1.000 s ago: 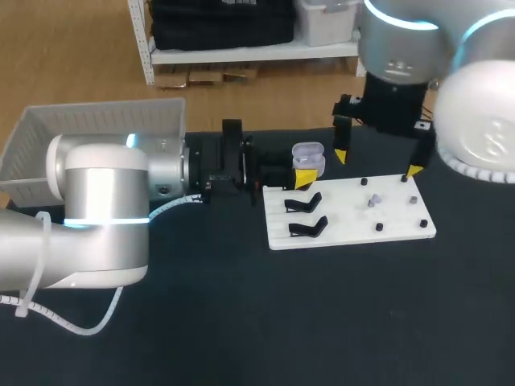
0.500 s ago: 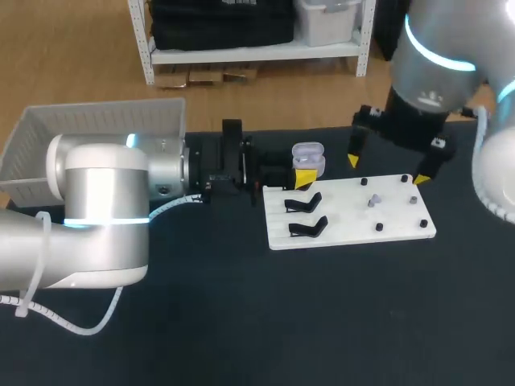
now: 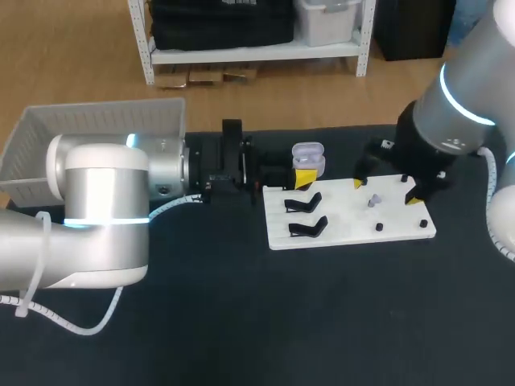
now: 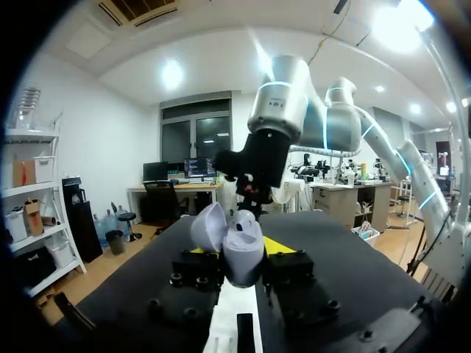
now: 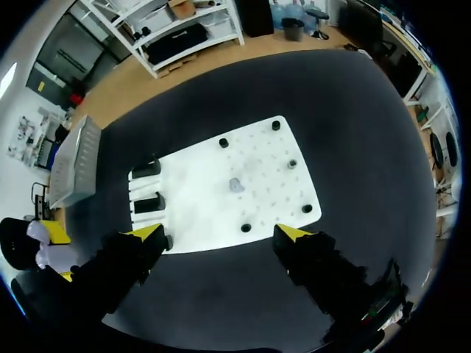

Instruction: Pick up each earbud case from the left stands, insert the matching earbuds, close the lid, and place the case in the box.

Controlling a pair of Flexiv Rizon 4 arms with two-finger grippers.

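Lavender earbud case [image 4: 243, 239], lid open, sits clamped between the fingers of our left gripper [image 4: 237, 250], just beside the white board [image 5: 195, 202]. Our right gripper [image 5: 221, 232] hangs wide open above the earbud [image 5: 236, 184] lying there. We fear an off-centre pinch could flick that tiny earbud off the board.

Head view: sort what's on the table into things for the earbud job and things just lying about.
For the job: open earbud case in the left gripper; earbud on the white board; two empty stands; box; open right gripper.
Lying about: black pegs on the board; black table cover.
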